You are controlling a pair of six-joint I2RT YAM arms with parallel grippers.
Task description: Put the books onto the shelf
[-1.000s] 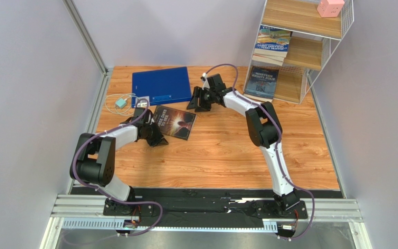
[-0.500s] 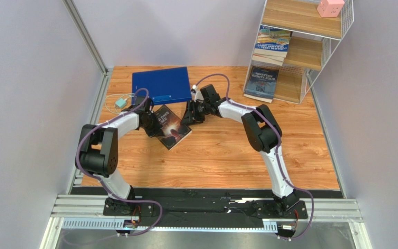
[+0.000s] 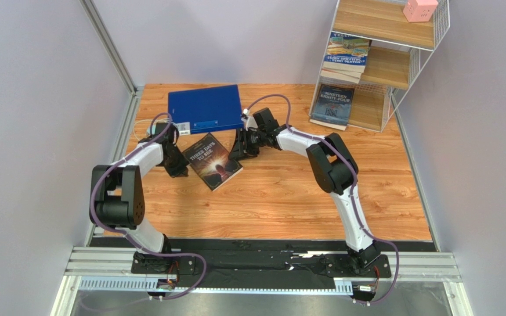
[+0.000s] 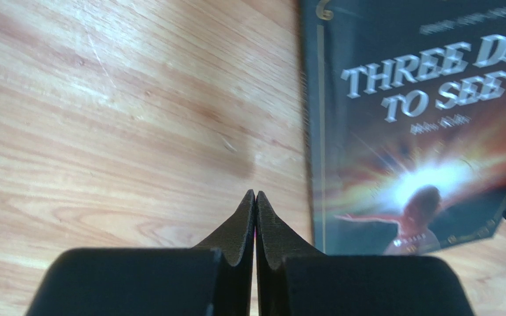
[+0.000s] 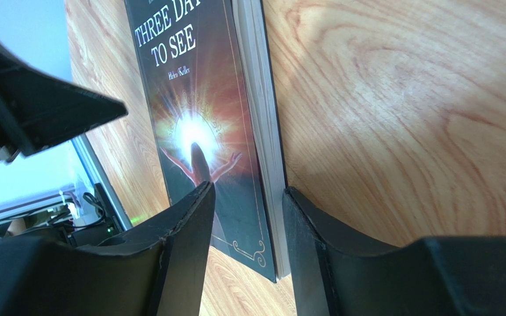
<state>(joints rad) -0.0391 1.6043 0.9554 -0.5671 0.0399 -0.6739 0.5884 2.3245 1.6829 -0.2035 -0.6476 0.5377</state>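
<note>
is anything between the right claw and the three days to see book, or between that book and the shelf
Nothing visible. The right claw straddles the page edge of the Three Days to See book, and no object sits on the tabletop between it and the shelf.

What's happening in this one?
Two robot arms are shelving books. One book, Three Days to See, lies flat on the table. The right hand is at its page edge with fingers apart, one over the cover and one beside the pages, not clamped. The left hand is shut and empty, just off the book's opposite edge. Several other books are already on the shelf. A blue binder lies further back.
</note>
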